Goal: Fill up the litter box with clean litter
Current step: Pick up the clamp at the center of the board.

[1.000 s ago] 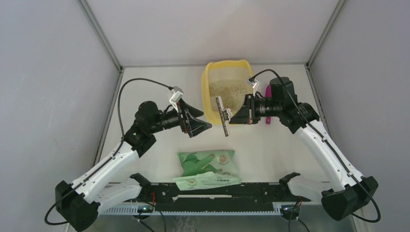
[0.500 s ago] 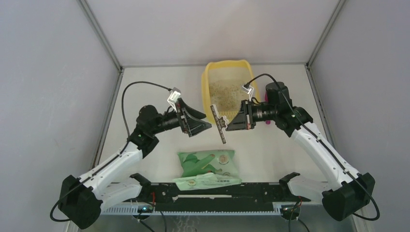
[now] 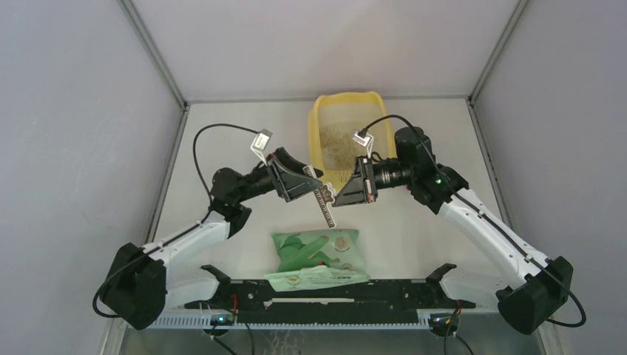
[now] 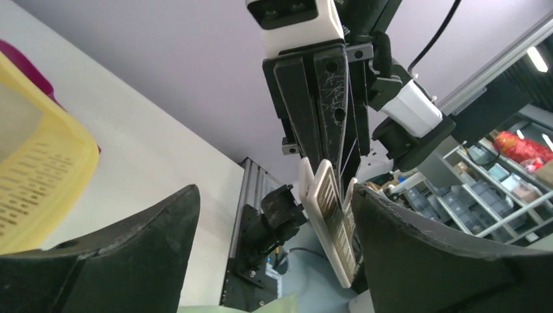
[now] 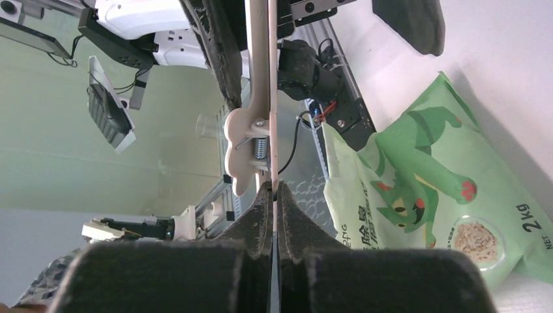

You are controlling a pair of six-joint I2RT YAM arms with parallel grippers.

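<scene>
The yellow litter box (image 3: 313,140) stands at the back middle, with a speckled layer of beige clean litter (image 3: 336,140) in it; its grille end shows in the left wrist view (image 4: 39,176). My right gripper (image 3: 339,198) is shut on a white bag clip (image 3: 324,205) with black print and holds it above the table in front of the box. In the right wrist view the clip (image 5: 261,98) stands edge-on between the shut jaws of that gripper (image 5: 274,189). My left gripper (image 3: 316,185) is open, with the clip (image 4: 332,222) between its jaws, close to one finger.
A light green printed litter bag (image 3: 316,257) lies flat near the front edge, below both grippers, and shows in the right wrist view (image 5: 424,189). A magenta scoop (image 4: 19,62) lies beside the box. The black rail (image 3: 333,292) runs along the near edge.
My right gripper has carried the clip left and toward the front, away from the box. My left gripper has hardly moved, and its open jaws now stand around the clip.
</scene>
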